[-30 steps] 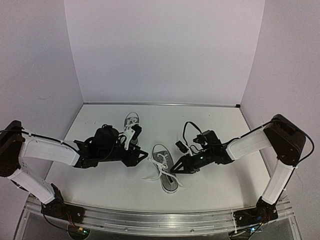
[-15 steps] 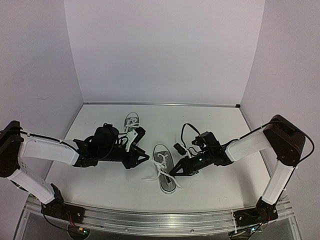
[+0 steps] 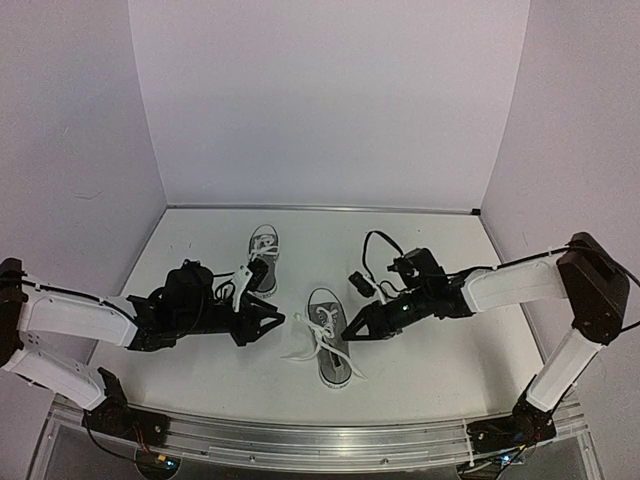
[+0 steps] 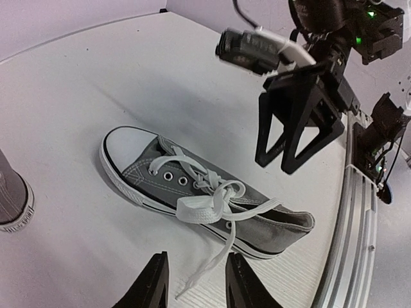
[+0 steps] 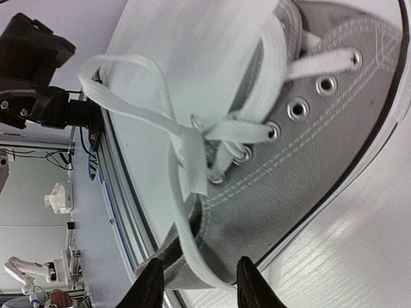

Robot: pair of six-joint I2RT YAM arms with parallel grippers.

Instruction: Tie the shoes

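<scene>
On table [image 3: 430, 250]: shoe [image 3: 330, 350], lace [image 4: 212, 205] loose | L hand [image 4: 197, 258] part-spread | R hand [image 5: 200, 262] part-spread astride lace

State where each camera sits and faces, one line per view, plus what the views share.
Top external: high behind the table's near edge, facing down; left arm, right arm, near shoe, far shoe.
Left wrist: low, facing the near shoe and right gripper beyond; left gripper at bottom.
Right wrist: close on the near shoe's laces; own fingers at bottom.
Shared: near shoe in all three.
</scene>
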